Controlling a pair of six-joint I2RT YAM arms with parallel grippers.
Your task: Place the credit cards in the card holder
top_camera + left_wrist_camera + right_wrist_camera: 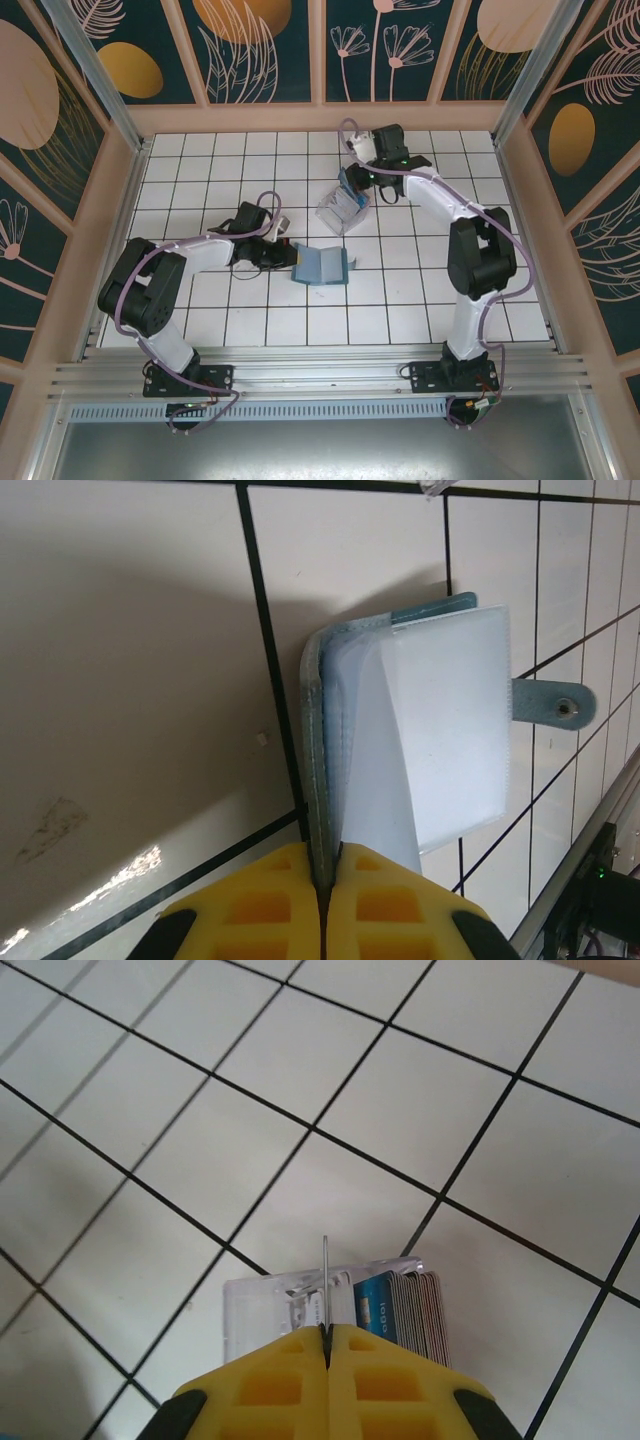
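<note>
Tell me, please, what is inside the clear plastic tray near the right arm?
The clear tray holds a row of credit cards standing on edge, one blue. The right end effector, shut on a thin card seen edge-on, covers the tray's near part.

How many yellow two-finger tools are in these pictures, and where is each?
2. The left tool is shut on the cover edge of the open teal folding card holder; the right tool pinches one thin whitish card edge-on, by the clear plastic tray.
</note>
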